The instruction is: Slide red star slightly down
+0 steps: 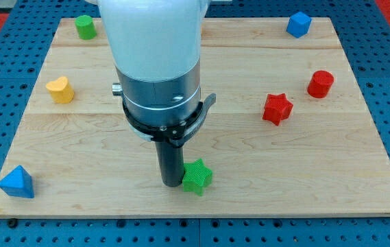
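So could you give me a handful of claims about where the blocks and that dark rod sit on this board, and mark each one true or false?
1. My tip sits right beside the green star, on its left in the view. True.
2. The red star is touching the red cylinder. False: they lie apart.
3. The blue triangle lies at the view's bottom left. True.
4. The yellow heart lies on the view's right. False: it is on the left.
5. My tip is against the red star. False: it is well to its left.
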You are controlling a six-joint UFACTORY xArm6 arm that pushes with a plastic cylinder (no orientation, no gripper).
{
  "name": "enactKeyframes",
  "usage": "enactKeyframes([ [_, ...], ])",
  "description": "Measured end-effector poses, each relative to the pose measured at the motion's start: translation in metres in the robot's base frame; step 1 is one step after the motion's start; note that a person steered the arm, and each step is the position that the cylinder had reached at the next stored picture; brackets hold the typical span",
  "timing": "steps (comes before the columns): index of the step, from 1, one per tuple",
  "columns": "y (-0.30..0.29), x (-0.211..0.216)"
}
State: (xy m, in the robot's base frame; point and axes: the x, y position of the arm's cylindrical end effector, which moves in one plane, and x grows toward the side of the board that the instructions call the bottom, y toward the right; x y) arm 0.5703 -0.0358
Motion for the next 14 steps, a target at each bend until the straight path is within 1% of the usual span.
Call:
enactKeyframes([
  [1, -0.018, -0.009],
  [2, -0.041, -0.044],
  [3, -0.039, -0.089],
  [4, 0.016, -0.129],
  [5, 0.086, -0.162],
  [6, 0.111, -0.186],
  [7, 0.141, -0.188],
  [8, 0.166, -0.174],
  [12, 0.169, -0.090],
  [13, 0.163, -0.079],
  [14, 0.163, -0.059],
])
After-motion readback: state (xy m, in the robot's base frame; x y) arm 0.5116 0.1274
